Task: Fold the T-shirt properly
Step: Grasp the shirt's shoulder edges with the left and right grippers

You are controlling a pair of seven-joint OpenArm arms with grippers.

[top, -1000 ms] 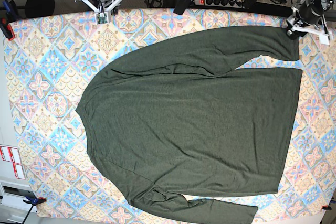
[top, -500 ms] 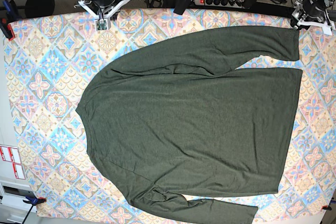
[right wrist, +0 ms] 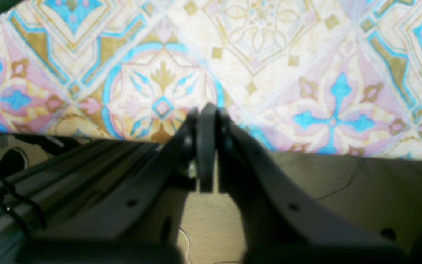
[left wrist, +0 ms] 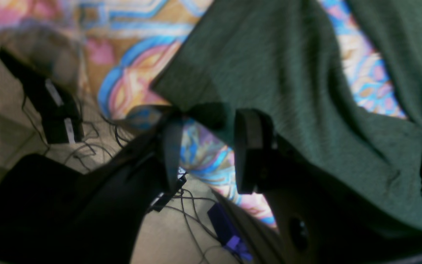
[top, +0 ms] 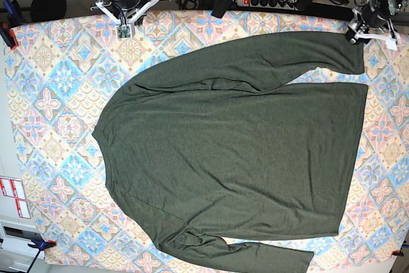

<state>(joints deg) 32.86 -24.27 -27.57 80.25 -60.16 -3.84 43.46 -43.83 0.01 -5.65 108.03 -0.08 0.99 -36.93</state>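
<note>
Your shirt point(top: 236, 151) lies spread flat on the tabletop point(top: 48, 158), body and hem on the near side of both pincers, with one long sleeve point(top: 255, 55) running up to your left pincer point(left wrist: 207, 146). That looks like the opening of the job: taking the far sleeve by its cuff point(left wrist: 196, 84) to bring it in over the body. Your left pincer stands moderately wide, its fingers apart at the cuff edge, and no cloth looks pinched; whether they touch it, you can't tell. Your right pincer point(right wrist: 208, 110) is shut on nothing, over bare patterned cover, with the shirt's shoulder off to its near side. Next, you'd want the left fingers astride the cuff edge, low enough to bite, then closed before any lift. Close too high and you'd likely catch air or drag a crease along the sleeve.
</note>
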